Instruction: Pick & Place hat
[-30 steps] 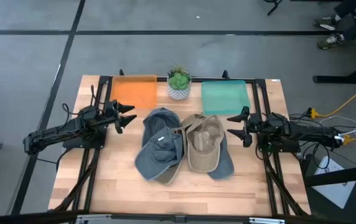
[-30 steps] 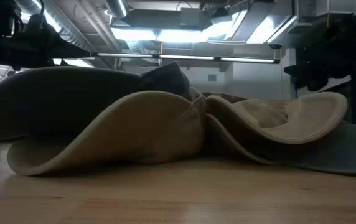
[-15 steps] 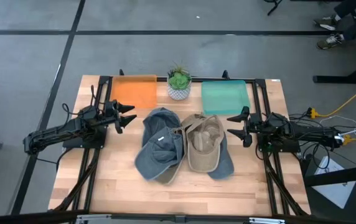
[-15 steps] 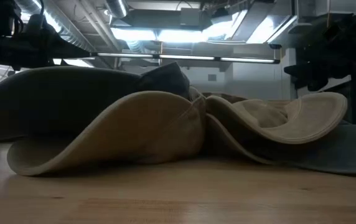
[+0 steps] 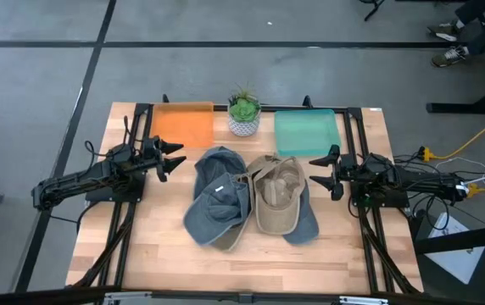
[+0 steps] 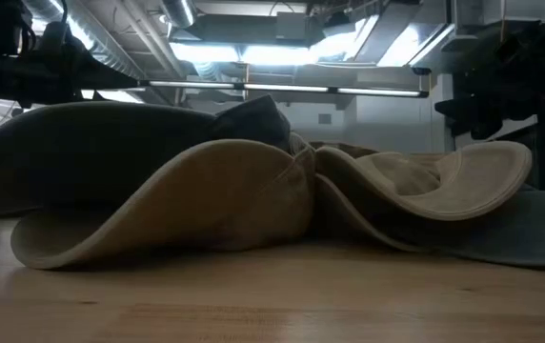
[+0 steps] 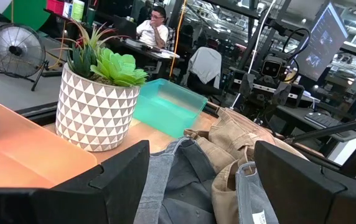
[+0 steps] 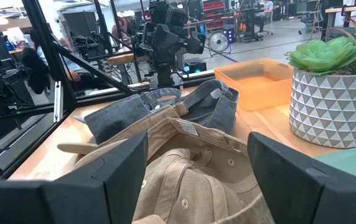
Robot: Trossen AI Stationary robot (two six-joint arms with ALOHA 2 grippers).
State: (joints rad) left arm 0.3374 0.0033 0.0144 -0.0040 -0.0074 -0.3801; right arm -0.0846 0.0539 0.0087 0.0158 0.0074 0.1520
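a tan cap (image 5: 275, 203) and a blue denim cap (image 5: 217, 203) lie overlapping mid-bench (image 5: 166, 254). left claw (image 5: 175, 158) and right claw (image 5: 320, 171) flank them, fingers apart, holding nothing.

Both arms are dark, skinny, jointed things. Left end effector (image 5: 175, 158) and right end effector (image 5: 322, 172) have pointy black fingers; cables trail off the right arm.
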